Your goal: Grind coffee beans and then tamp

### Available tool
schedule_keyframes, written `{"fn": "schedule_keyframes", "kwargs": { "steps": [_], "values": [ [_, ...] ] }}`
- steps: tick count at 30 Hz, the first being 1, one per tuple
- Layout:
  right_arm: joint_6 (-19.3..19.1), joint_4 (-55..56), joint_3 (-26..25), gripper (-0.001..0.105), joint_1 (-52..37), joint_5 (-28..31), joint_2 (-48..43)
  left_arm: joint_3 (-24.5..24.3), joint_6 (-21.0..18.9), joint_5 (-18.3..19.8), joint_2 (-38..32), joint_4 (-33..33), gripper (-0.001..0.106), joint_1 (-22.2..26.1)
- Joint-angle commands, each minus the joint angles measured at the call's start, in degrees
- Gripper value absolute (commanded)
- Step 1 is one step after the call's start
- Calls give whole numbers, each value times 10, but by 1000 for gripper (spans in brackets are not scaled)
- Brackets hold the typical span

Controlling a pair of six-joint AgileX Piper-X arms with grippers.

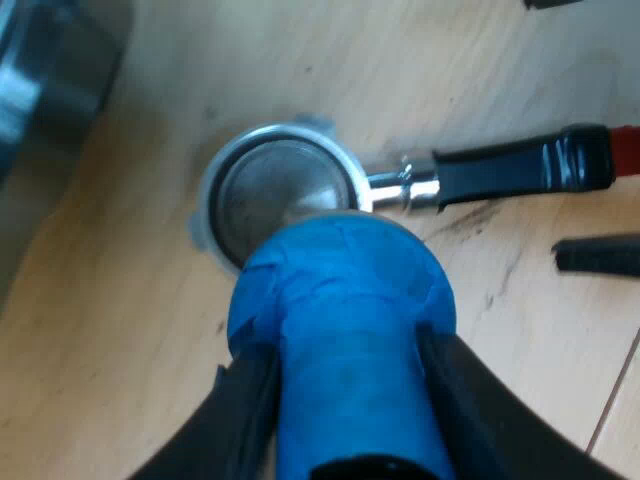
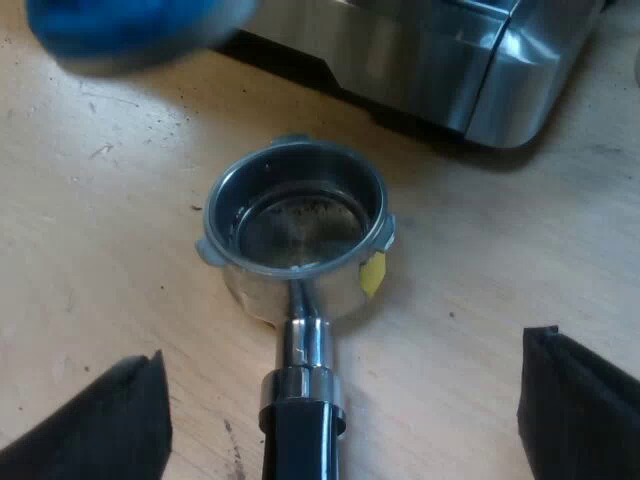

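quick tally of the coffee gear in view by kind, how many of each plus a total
metal holder: 1
blue tamper, held in the left gripper: 1
espresso machine: 1
total: 3

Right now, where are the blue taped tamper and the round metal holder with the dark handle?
blue taped tamper (image 1: 345, 330), left wrist view, on its blue body.
round metal holder (image 2: 300, 225), right wrist view, on its basket floor.
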Motion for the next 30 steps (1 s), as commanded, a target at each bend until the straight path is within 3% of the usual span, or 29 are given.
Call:
{"fn": "schedule_keyframes", "kwargs": {
  "steps": [1,30],
  "values": [
    [-1,-3,-2,72,0,-2,0,-5,-1,4,10,-18,0,-4],
    [-1,-3,-2,72,0,-2,0,-5,-1,-8,92,-62,0,-6]
  ]
}}
